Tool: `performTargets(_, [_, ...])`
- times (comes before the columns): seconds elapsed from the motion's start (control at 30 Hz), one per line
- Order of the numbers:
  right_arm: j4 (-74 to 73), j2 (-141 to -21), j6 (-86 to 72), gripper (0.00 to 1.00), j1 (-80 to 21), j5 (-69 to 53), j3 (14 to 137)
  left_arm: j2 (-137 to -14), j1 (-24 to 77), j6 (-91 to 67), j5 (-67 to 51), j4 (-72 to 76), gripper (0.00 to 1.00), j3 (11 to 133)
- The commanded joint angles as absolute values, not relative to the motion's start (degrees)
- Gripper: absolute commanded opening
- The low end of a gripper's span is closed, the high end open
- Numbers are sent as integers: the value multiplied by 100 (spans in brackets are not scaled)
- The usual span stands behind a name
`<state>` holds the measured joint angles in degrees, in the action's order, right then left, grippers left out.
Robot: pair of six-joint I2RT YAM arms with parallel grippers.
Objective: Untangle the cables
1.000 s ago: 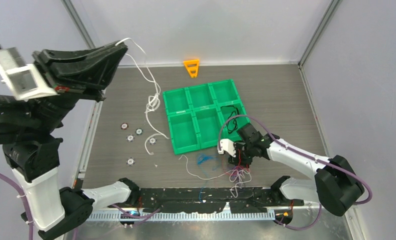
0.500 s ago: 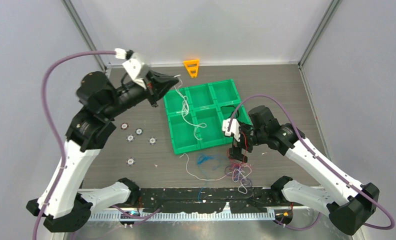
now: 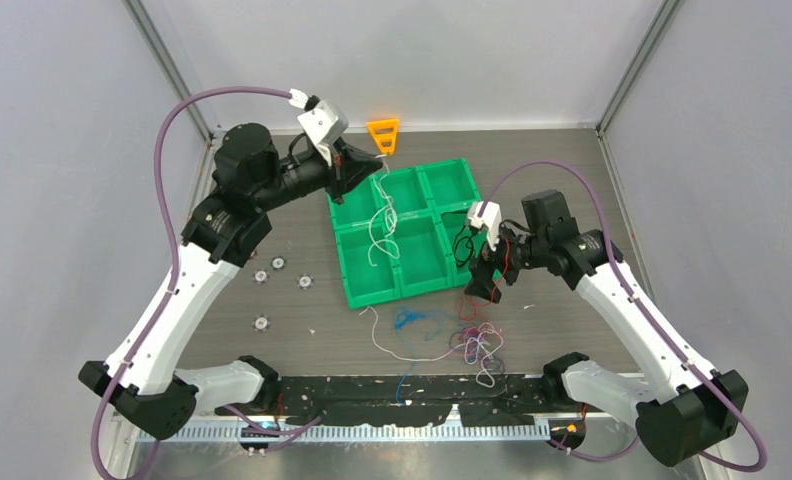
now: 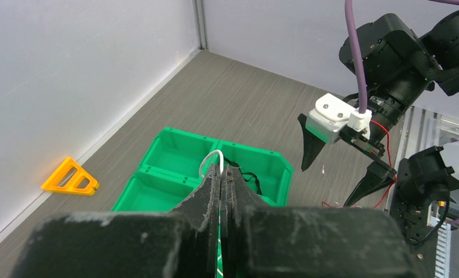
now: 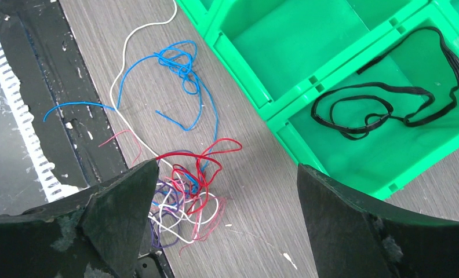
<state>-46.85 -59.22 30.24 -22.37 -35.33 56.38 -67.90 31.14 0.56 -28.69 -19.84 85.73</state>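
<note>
Since a second ago the left arm has swung in from the far left and the right claw (image 3: pixel 482 282) has lifted off the tangle (image 3: pixel 477 345) and spread wide; from above, the left claw (image 3: pixel 375 167) hangs over the green tray (image 3: pixel 334 228), pinching a white cable (image 3: pixel 382 215) that dangles over the middle compartments; a black cable (image 3: pixel 462 245) lies in the tray's right front compartment, and the tangle and a blue cable (image 3: pixel 407 320) sit on the table just before the tray; at the left wrist, the left claw (image 4: pixel 221 174) is shut on the white cable (image 4: pixel 211 157), with the tray (image 4: pixel 175 156) below and the open right claw (image 4: pixel 340 168) beyond; at the right wrist, the right claw (image 5: pixel 227 169) gapes empty above the red, white and purple tangle (image 5: pixel 186 197), the blue cable (image 5: pixel 181 63) beside it, the black cable (image 5: pixel 371 120) inside the tray (image 5: pixel 285 110).
</note>
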Motion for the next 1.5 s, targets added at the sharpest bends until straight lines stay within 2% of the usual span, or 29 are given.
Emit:
performTargets(0.0, [-4591, -6021, 2910, 96, -2029, -3763, 5908, -6758, 2920, 232, -2936, -1709, 0, 8564])
performTargets(0.47, [-4622, -6233, 3028, 96, -1798, -3778, 5932, -6674, 2346, 1287, -3026, -1373, 0, 7027])
performTargets(0.97, [-4724, -6231, 3168, 95, -1705, -3796, 5837, -6813, 1758, 1789, -3094, -1713, 0, 8012])
performTargets(1.27, [-4786, -6127, 3164, 95, -1679, -3777, 5844, -7654, 1611, 1401, -2842, -1361, 0, 9133])
performTargets(1.47, [-4788, -6022, 3164, 95, -1662, -3717, 5795, -8119, 1557, 1646, -2756, -1251, 0, 9277])
